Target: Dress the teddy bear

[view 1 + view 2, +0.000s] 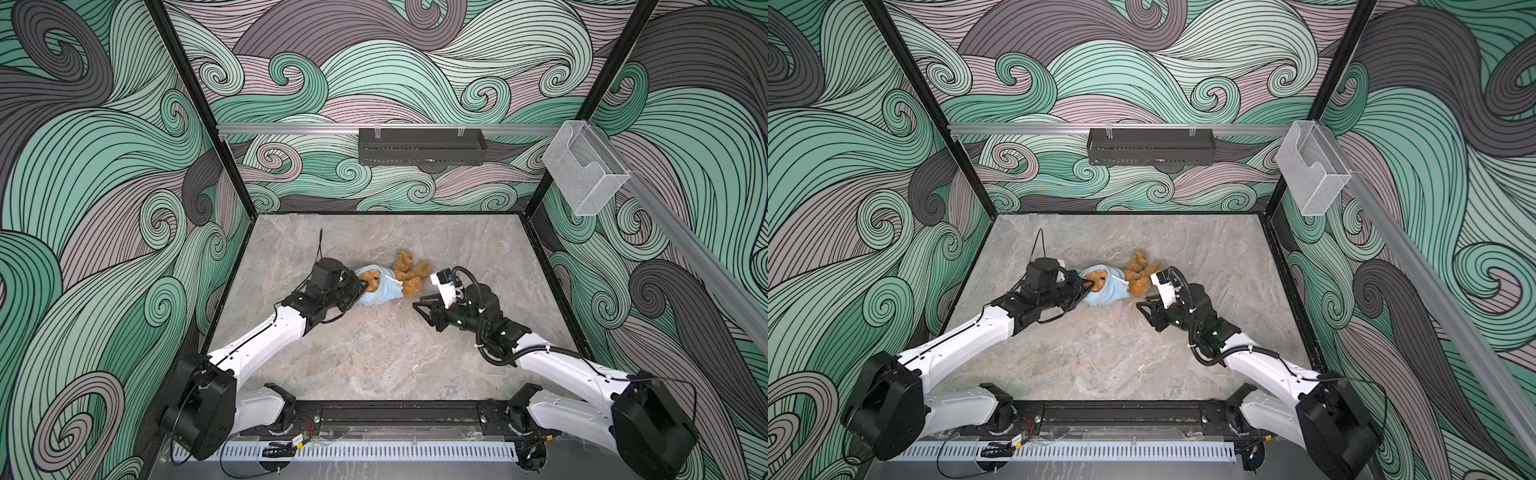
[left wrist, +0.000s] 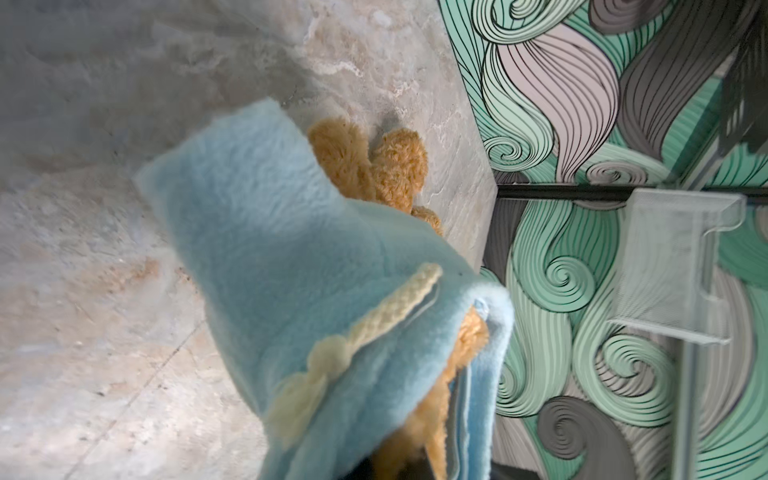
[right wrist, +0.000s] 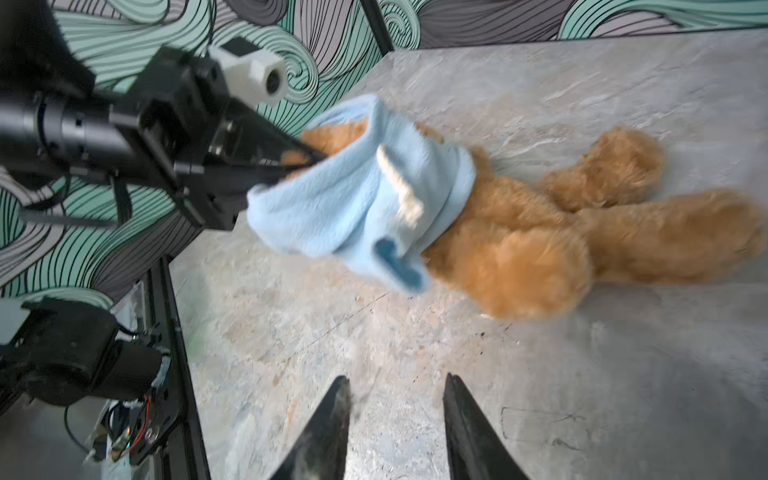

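Right, I'm midway through working the blue shirt (image 1: 380,291) down over the teddy bear (image 1: 411,270). The bear lies near the middle of the table (image 1: 374,357), head toward my left arm and legs toward the right. The shirt is bunched over its head and shoulders only, leaving belly and legs bare. I cannot tell whether either arm has found a sleeve.

My left gripper (image 3: 305,160) is pinched tight on the shirt's rim beside the bear's head, with the forearm low and nearly level, reaching in from the left. My right gripper (image 3: 395,380) is partly parted and empty. It hovers well above the table near the bear's legs, touching nothing, fingers aimed at the bear.

Next, I judge, the right should take the hem on the belly side or pin a leg. Then I can draw the fabric down the body against the left's hold without dragging the whole bear
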Controlling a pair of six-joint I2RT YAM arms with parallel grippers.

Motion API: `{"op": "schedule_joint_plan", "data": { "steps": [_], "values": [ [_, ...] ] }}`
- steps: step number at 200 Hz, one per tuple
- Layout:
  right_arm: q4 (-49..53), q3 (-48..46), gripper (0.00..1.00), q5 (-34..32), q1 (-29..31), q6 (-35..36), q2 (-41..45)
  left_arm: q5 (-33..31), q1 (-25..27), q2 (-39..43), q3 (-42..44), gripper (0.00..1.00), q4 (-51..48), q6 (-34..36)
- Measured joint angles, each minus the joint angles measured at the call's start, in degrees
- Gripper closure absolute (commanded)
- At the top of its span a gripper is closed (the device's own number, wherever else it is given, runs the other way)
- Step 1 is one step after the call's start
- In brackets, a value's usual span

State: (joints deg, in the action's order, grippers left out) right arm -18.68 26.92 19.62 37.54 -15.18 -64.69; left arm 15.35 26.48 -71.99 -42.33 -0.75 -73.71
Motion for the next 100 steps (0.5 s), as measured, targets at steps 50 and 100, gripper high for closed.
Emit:
{"op": "schedule_joint_plan", "data": {
  "steps": [50,100],
  "values": [
    [-11.5,-0.4,0.68,-2.8,5.4,-2.7,-11.3,9.6,-1.2,-4.8,0.0,1.0,7.4,-15.8],
    [-22.9,-0.4,0.69,-7.2,7.5,-6.4,-20.5,12.0,-1.2,-6.1,0.0,1.0,11.1,-22.6]
  ]
}}
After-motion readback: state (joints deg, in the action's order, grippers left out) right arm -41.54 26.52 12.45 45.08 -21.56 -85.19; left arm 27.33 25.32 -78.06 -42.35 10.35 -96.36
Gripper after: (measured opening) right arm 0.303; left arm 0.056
